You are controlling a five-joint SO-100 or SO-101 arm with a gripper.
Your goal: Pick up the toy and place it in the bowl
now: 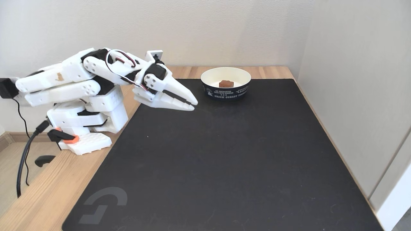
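Pale walls closed in the wooden table at the back and along the three-o'clock side, so the only free room lay toward six o'clock. A broad black mat covered most of the top and lay bare across its middle, wide open for any sweep. At nine o'clock the white arm sat folded low over its base, which I took for a resting pose. At about one o'clock, near the mat's far edge, stood the bowl, close to the arm. The gripper hung just above the mat, jaws closed with nothing between them. The toy rested inside the bowl, so the job looked done.
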